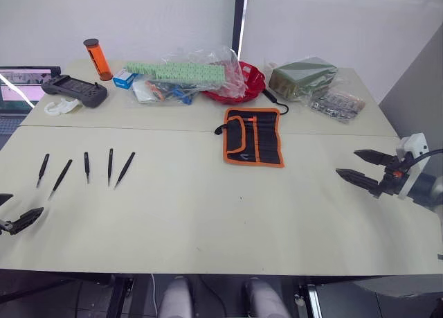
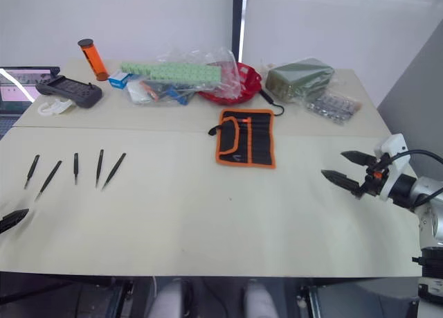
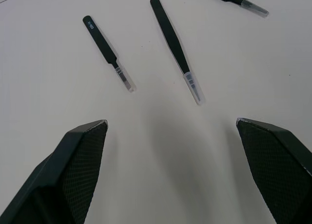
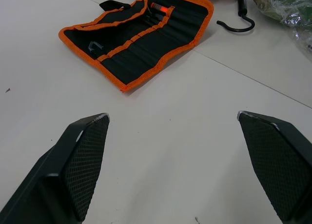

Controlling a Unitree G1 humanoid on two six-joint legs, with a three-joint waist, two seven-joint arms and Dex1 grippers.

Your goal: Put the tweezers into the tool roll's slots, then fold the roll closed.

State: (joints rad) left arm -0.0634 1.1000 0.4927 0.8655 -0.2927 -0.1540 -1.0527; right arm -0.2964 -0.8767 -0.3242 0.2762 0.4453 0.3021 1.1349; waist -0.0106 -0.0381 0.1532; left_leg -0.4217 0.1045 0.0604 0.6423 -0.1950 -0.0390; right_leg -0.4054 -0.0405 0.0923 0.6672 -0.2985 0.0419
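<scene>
Left eye view looks down on a pale table [image 1: 208, 221]. Nearest, at the table's left edge, the left gripper [image 1: 12, 214] hovers with its two black fingers spread apart, holding nothing. Near the right edge, the right gripper [image 1: 365, 167] also has its fingers wide apart and empty, pointing toward the middle of the table. Just beyond the left gripper, five black tweezers [image 1: 86, 167] lie side by side in a loose row on the bare surface, well apart from everything else. Farther in, around the middle of the table, the tool roll [image 1: 254, 136] lies unfolded and flat, black with orange edging, its slots [image 4: 141, 36] running in rows across the inner face. A black metal hook [image 4: 237, 19] lies just beyond the roll. Along the far edge stand an orange tube [image 1: 97, 59], a dark handheld controller [image 1: 75, 89], clear plastic bags [image 1: 187, 75], a red bowl [image 1: 252, 82] and a dark green packet [image 1: 302, 77].
</scene>
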